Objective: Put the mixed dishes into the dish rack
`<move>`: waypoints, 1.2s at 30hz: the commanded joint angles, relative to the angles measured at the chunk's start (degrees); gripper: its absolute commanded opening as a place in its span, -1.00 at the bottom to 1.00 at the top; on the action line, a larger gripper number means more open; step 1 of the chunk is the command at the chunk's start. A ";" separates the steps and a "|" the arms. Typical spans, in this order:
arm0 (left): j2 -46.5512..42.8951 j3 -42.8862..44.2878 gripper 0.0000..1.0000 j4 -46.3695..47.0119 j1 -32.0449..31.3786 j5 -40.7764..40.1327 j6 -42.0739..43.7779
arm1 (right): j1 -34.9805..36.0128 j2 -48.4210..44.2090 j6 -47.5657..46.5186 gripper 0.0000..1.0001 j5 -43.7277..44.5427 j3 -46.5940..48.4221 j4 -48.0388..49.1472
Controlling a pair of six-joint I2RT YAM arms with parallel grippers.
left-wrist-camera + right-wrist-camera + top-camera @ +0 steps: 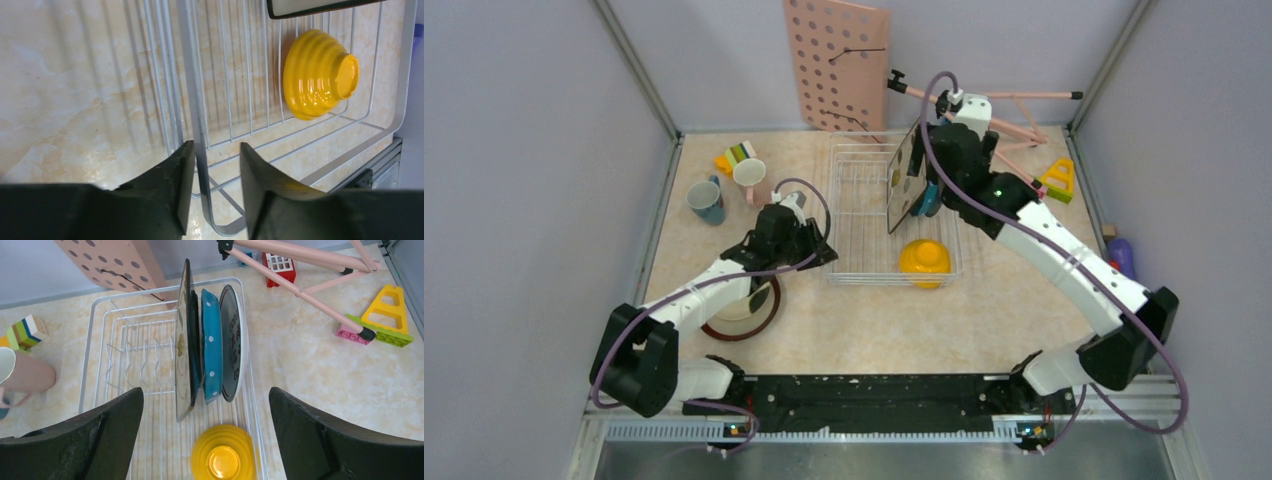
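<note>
The white wire dish rack (pixel 859 215) holds four upright plates: the square black-rimmed plate (pixel 184 355), a dark plate, the teal dotted plate (pixel 212 345) and the round white patterned plate (pixel 231 340). The yellow bowl (pixel 924 257) lies upside down in the rack's near right corner. My right gripper (pixel 205 405) is wide open and empty above the plates. My left gripper (pixel 216 150) straddles the rack's near left rim (pixel 192 75). The wire touches its left finger and there is a gap to the right one. The teal mug (pixel 707 200) and pink mug (pixel 752 180) stand left of the rack. The brown-rimmed cream plate (pixel 746 310) lies under my left arm.
A pink pegboard (pixel 839 65) leans on the back wall behind the rack. Pink stand rods (pixel 1014 110), a yellow triangle toy (pixel 1058 178) and a purple bottle (pixel 1121 255) are to the right. Coloured blocks (pixel 736 155) sit behind the mugs.
</note>
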 commanded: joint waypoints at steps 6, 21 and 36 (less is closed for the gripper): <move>-10.50 3.63 0.70 -11.15 -0.24 -8.62 4.90 | -1.29 -13.38 -1.78 0.96 -6.10 -13.05 -2.52; -24.21 3.78 0.97 -18.49 10.16 -20.32 0.79 | -1.72 -29.90 2.99 0.96 -9.71 -32.96 -1.83; -10.22 15.43 0.87 -24.17 24.33 -23.48 -11.38 | -1.71 -31.96 4.65 0.93 -15.47 -40.52 1.84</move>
